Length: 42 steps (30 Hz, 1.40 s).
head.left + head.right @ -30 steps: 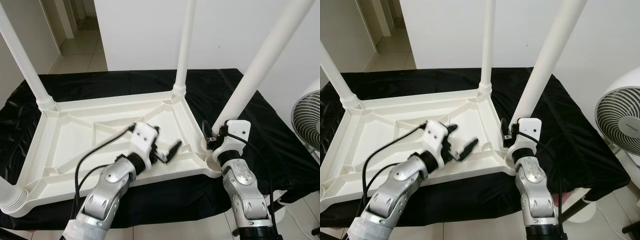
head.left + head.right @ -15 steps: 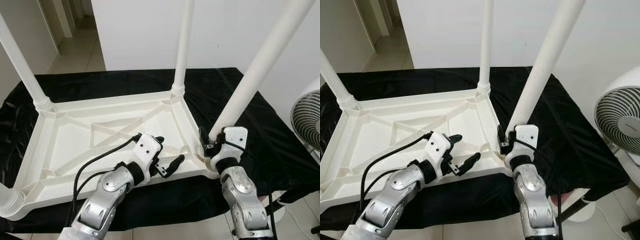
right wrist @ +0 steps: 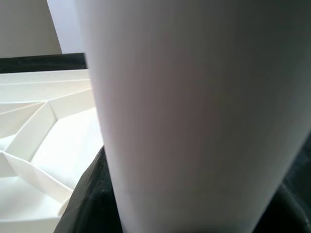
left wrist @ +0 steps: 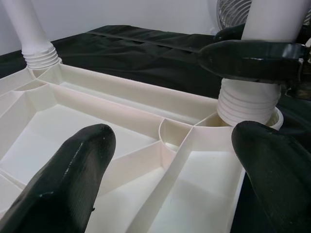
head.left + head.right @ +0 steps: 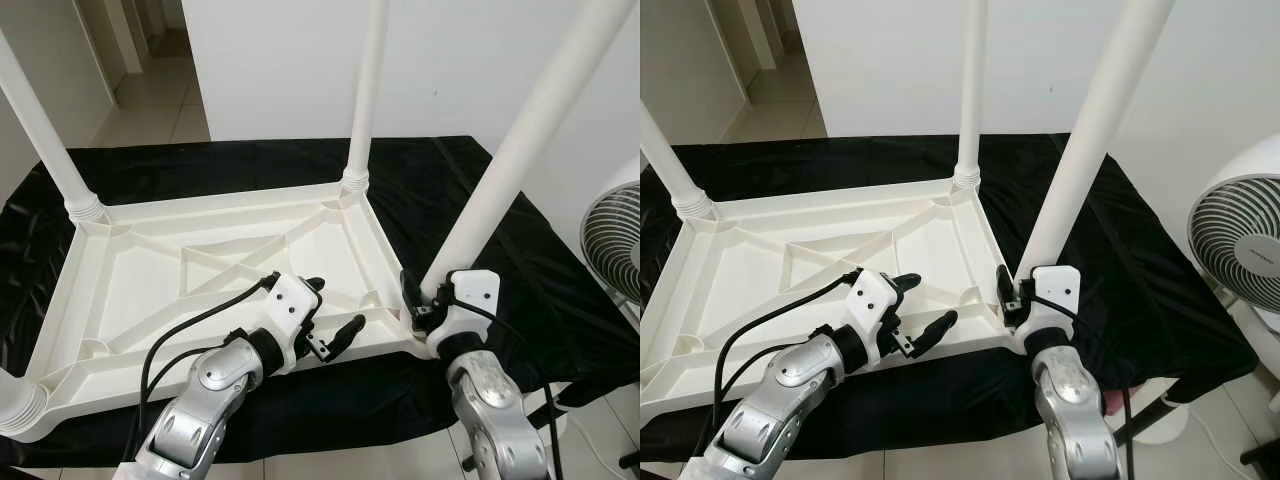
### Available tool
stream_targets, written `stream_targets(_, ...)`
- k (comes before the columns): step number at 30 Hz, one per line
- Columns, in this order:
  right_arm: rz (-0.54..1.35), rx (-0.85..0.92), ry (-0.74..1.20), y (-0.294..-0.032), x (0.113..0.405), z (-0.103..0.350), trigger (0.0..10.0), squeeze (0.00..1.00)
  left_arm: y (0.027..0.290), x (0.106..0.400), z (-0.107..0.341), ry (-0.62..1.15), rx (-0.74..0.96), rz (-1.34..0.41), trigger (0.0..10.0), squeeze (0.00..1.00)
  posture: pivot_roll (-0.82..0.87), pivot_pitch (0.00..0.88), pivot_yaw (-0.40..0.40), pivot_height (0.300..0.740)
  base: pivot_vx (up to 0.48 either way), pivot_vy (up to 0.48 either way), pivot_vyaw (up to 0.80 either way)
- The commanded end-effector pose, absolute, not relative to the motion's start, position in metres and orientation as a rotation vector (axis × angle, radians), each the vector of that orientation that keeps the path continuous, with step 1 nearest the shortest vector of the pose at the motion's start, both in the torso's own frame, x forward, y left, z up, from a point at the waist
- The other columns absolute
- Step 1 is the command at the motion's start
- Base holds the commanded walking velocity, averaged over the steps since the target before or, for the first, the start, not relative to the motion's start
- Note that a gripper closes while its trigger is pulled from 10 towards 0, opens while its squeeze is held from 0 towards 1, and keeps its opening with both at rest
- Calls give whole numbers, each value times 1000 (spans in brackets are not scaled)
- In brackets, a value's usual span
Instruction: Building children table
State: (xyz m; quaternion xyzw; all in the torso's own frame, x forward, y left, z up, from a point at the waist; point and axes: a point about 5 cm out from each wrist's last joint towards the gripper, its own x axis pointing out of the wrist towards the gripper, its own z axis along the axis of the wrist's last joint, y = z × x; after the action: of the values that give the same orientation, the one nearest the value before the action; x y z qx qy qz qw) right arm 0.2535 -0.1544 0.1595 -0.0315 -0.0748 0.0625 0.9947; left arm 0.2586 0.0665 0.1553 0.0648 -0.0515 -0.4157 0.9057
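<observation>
Four legs: you see the white children table [image 5: 200, 270] lying upside down on the worktop [image 5: 480, 210], which is covered by a black cloth [image 5: 200, 165], and its four legs point up.
Near right leg: this leg [image 5: 520, 150] stands in the socket at the table's near right corner, and its ribbed base [image 4: 248, 99] is visible in the left wrist view.
Other legs: one far leg [image 5: 368, 90] stands at the far right corner, one [image 5: 40, 120] at the far left corner, and the ribbed base of the fourth [image 5: 18, 400] is at the near left corner.
Right pincer: your right pincer [image 5: 415, 300] is at the foot of the near right leg, just above the socket. In the left wrist view a black finger [image 4: 248, 59] lies across the leg above the ribs, so it is clasping the leg.
Left pincer: your left pincer [image 5: 333, 312] hovers over the near rim of the table, just beside the right corner, with its fingers [image 4: 63, 189] spread wide and holding nothing.
Underside: the inside of the table shows crossing ribs [image 5: 840, 250].
Fan: a white fan [image 5: 1240, 240] stands on the floor to your right, apart from the worktop.
Background: a white wall [image 5: 280, 60] is behind the worktop, and a tiled floor [image 5: 160, 110] leads away at the far left.
</observation>
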Motion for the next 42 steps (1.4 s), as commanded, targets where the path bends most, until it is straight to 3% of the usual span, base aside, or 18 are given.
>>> stream_targets(1, 139, -68, -128, -153, 250, 156, 10000, 0, 67, 257, 157, -114, 142, -868, 10000, 0, -14, 50, 11, 740, 0, 0, 0)
stream_targets(32, 42, -68, -47, -175, 248, 139, 10000, 0, 72, 259, 160, -103, 150, -841, 10000, 0, -7, 68, 15, 740, 0, 0, 0)
stream_targets(42, 187, -160, -120, -160, 240, 143, 10000, 0, 71, 259, 160, -100, 150, -849, 10000, 0, -10, 68, 22, 740, 0, 0, 0)
